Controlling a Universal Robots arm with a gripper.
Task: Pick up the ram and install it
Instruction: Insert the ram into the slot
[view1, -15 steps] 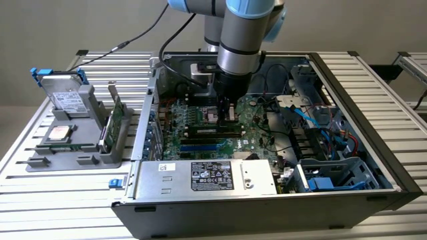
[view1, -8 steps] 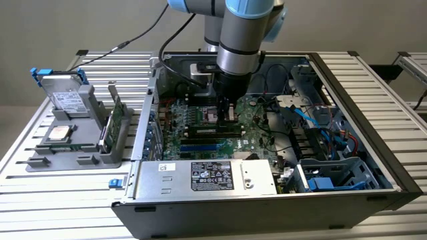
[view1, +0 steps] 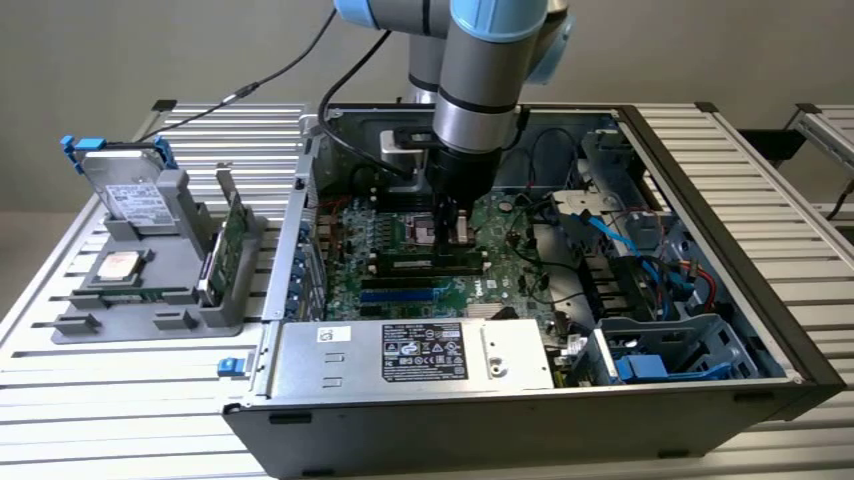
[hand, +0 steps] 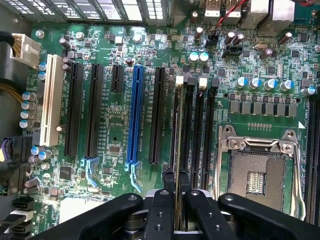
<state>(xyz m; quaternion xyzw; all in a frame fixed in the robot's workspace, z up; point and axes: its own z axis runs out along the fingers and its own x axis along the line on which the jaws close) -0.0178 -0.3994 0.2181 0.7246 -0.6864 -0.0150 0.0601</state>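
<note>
1. The gripper (hand: 176, 176) is closed on the ram (hand: 176, 125), one finger on each face.
2. The ram stands upright along a memory slot on the motherboard (hand: 110, 150), inside the computer case (view1: 747, 200) on the bench (view1: 134, 400).

Exterior view: soft, even overhead light. The slatted aluminium table (view1: 107, 400) reads pale and bright; the computer case (view1: 534, 430) interior is dimmer, with the arm (view1: 487, 80) shading the motherboard (view1: 400, 275) beneath. Wrist view: board well lit, small glints on capacitor tops (hand: 250, 82) and the CPU socket frame (hand: 226, 150). The black gripper (hand: 177, 175) is dark, with little surface detail.
</note>
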